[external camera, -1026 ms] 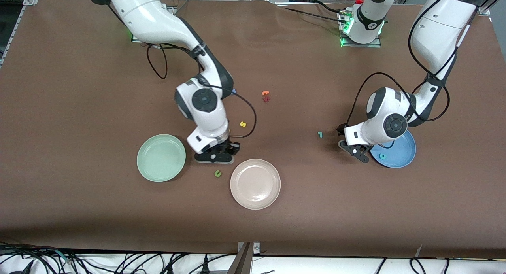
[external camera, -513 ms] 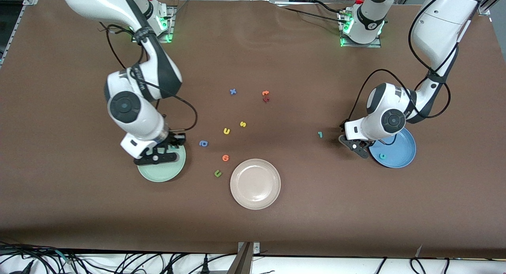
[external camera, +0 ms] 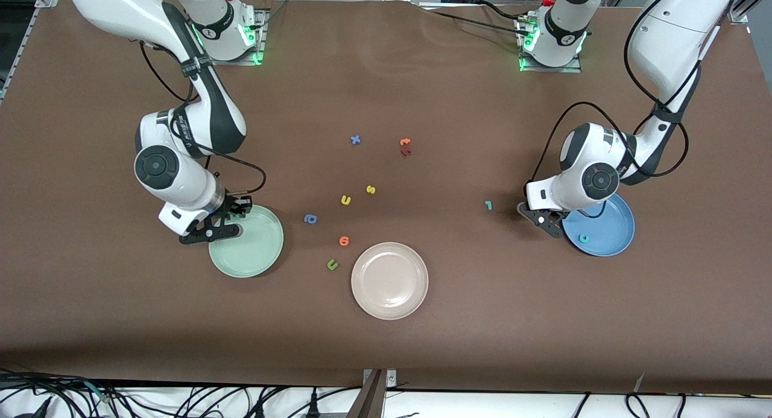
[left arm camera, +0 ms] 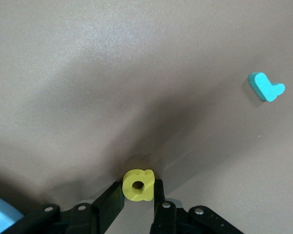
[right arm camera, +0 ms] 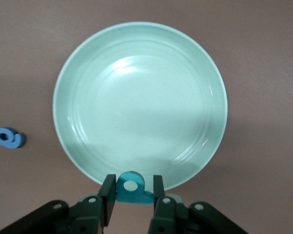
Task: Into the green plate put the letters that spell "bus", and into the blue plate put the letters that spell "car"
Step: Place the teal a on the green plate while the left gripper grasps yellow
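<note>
Beige plate [external camera: 389, 280], stray letters [external camera: 332, 264] between arms

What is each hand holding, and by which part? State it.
Left hand: the yellow "a", pinched by its sides. Right hand: the teal "b", pinched by its sides, at the green plate's rim.

A beige-white plate [external camera: 389, 280] lies at the lower centre of the front view. Above it are an olive-green "u" [external camera: 332, 264], an orange round letter [external camera: 344, 241], a blue round letter [external camera: 310, 219], a blue "x" [external camera: 355, 140], and two touching orange and dark red letters [external camera: 405, 146].
</note>
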`<state>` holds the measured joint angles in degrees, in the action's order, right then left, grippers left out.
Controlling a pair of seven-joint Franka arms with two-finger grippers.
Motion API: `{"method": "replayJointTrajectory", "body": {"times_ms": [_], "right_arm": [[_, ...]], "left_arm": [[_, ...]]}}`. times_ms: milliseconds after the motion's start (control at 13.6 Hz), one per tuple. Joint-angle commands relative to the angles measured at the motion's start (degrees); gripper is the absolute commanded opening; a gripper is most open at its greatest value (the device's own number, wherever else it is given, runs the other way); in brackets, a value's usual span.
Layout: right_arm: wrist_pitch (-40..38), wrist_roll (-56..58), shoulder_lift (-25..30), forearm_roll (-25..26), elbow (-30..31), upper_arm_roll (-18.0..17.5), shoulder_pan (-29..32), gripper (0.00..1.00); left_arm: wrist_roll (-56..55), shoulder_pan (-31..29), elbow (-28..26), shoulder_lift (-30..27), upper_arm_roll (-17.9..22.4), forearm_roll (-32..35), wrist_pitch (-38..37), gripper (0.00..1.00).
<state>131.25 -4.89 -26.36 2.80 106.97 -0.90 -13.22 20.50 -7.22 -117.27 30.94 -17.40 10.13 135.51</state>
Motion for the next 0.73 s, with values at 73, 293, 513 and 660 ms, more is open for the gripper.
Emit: {"method": "replayJointTrajectory", "body": {"times_ms": [73,293,513,660], "right_arm": [[8.4,0.9,-3.0,0.0,1.6,-0.1,0.4,0.00],[12.4,0.9,-5.4,0.0,1.2,-0.1,0.4,0.00],[12.6,0.1,-5.7,0.0,1.2,-0.1,0.5,0.67],[12.2,-0.4,-4.2,-0.2,1.3,-0.2,0.4,1.00]], "left_arm": [[-1.1,-0.1,0.4,-3.4,-0.1,1.3,-3.3,0.21],[-1.0,-0.2,3.2,-6.0,0.1,1.3,-8.8,0.20],[0.9,-1.0,9.4,-6.6,2.9,1.6,-17.8,0.20],[4.5,-2.8,10.7,-6.0,4.4,4.6,-18.0,0.20]]}}
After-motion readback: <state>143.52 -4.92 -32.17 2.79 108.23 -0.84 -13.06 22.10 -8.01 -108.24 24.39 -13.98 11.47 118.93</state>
